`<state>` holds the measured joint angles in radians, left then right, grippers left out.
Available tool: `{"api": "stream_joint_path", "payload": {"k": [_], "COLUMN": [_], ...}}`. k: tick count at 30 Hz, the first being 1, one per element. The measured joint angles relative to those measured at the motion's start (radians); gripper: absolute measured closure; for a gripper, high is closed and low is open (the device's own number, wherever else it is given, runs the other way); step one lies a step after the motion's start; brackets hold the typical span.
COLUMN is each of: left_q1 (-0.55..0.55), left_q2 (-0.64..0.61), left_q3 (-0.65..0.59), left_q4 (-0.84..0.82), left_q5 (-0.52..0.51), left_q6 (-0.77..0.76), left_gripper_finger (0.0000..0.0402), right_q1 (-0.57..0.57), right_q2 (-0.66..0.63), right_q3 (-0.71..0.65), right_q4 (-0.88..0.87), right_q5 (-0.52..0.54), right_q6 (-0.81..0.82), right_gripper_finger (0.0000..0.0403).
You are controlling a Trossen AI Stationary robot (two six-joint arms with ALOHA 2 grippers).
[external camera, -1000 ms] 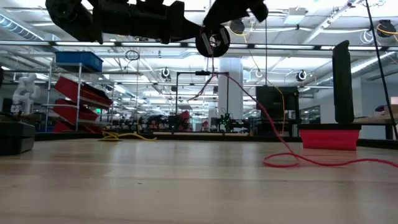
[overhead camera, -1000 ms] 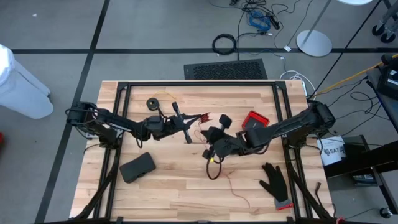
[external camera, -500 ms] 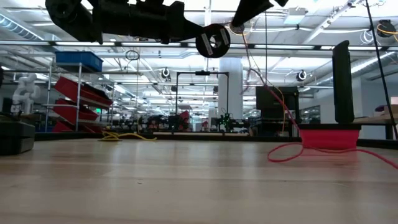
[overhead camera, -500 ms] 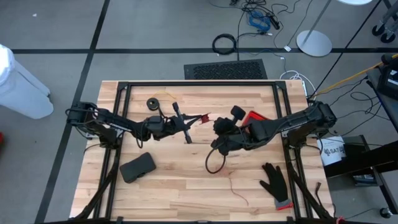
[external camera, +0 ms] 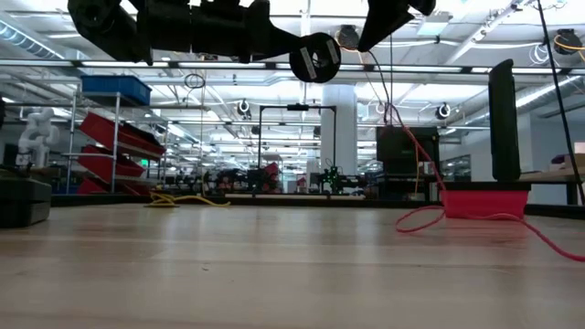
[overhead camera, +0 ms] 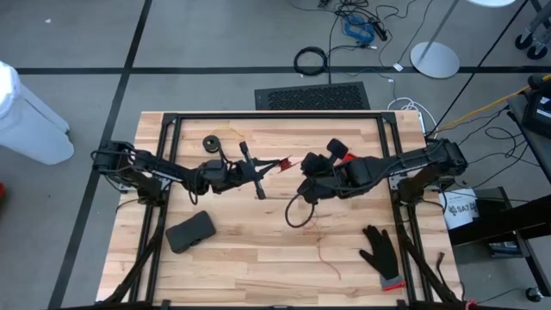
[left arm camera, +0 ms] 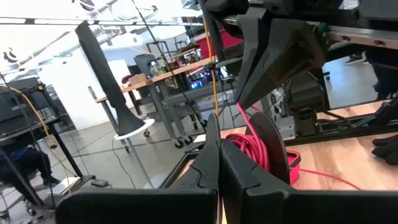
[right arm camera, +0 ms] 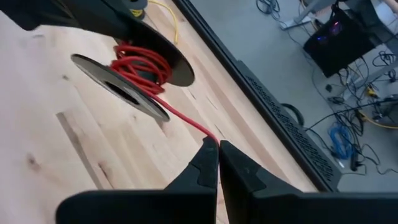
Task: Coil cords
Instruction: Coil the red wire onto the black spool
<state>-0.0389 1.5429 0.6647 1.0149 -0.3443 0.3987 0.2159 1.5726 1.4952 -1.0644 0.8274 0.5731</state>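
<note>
Mid-table: left hand (overhead camera: 263, 176) clamped on black spool (right arm camera: 134, 71); right hand (right arm camera: 217, 146), just beside, pinches red cord (right arm camera: 186, 119) running taut straight to it, rest trailing on table (overhead camera: 258, 258).

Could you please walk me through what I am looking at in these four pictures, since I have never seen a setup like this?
Two dark robot arms work over a wooden table. One picture looks straight down from above, one looks level across the tabletop, and two come from cameras on the arms' wrists.

The left gripper is shut on a small black spool partly wound with red cord. The right gripper is shut on that same cord a little way from the spool, and the rest of it trails loose across the wood.

Also on the table: a second black spool with a yellow-tan cord, a black glove, a flat dark pouch and a red tray.
</note>
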Motion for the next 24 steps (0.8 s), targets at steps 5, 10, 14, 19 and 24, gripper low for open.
{"api": "stream_joint_path", "payload": {"k": [5,10,14,19,24], "left_q1": [-0.001,-0.004,-0.003,-0.004,-0.003], "left_q2": [0.000,0.000,0.000,0.000,0.000], "left_q3": [0.000,0.000,0.000,0.000,0.000], "left_q4": [0.000,0.001,0.003,0.012,0.014], "left_q5": [0.000,0.011,0.010,0.019,0.019], "left_q6": [-0.001,-0.001,-0.001,-0.004,-0.005], "left_gripper_finger": [0.0401,0.0401,0.0401,0.0401,0.0401], "right_q1": [-0.018,-0.039,-0.055,-0.090,-0.106], "right_q2": [0.000,-0.002,-0.002,-0.002,-0.001], "right_q3": [0.000,0.000,-0.012,-0.079,-0.196], "right_q4": [-0.016,-0.050,-0.070,-0.046,0.096], "right_q5": [0.003,0.015,0.011,-0.033,-0.075], "right_q6": [-0.012,-0.032,-0.032,-0.044,-0.112], "right_gripper_finger": [0.0402,0.0402,0.0402,0.0402,0.0402]}}
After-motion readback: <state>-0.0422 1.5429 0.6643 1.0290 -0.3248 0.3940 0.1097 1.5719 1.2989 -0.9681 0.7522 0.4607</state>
